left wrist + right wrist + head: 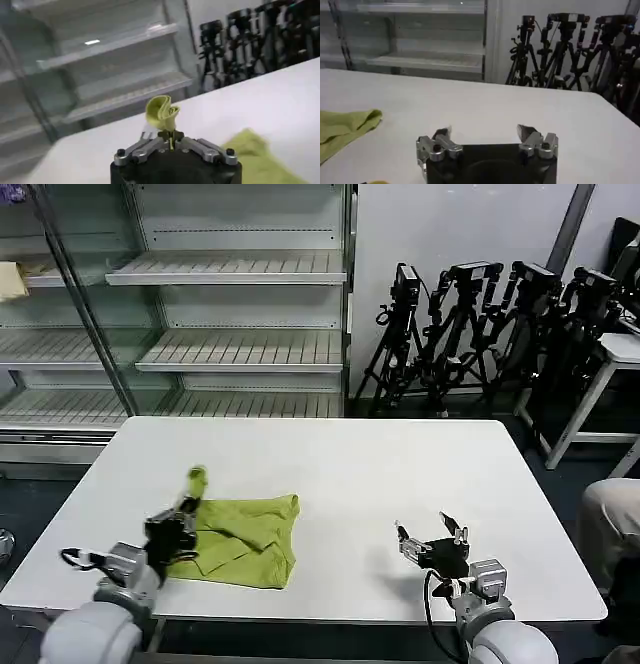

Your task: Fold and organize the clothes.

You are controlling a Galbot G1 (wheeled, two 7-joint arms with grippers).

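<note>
Plainly visible on the white table [330, 454]: a lime yellow-green T-shirt [250, 539], bunched and partly folded, lying toward the left near edge. Left gripper [188, 502] at the shirt's left margin, raised well off the tabletop, jaws closed on a separate small piece of green fabric, with a small curled tuft [197, 478] of that fabric standing up above the fingers. Same tuft [162, 113] seen from the left wrist camera, rolled into a loose scroll and pinched between the closed left gripper [171, 137], the T-shirt [260, 155] spread on the table beside it. Right gripper [432, 538] well apart from the shirt, near the table's front edge on the right side, jaws spread wide with nothing between them, raised clear of the surface. From the right wrist camera, the right gripper [485, 136] open over bare table, with a rounded hem of the T-shirt [345, 127] lying flat off to one side, not touching the fingers. Behind the table, a glass-fronted shelving unit [200, 314] with slatted shelves, and a cluster of black tripods [480, 334] against the wall.
</note>
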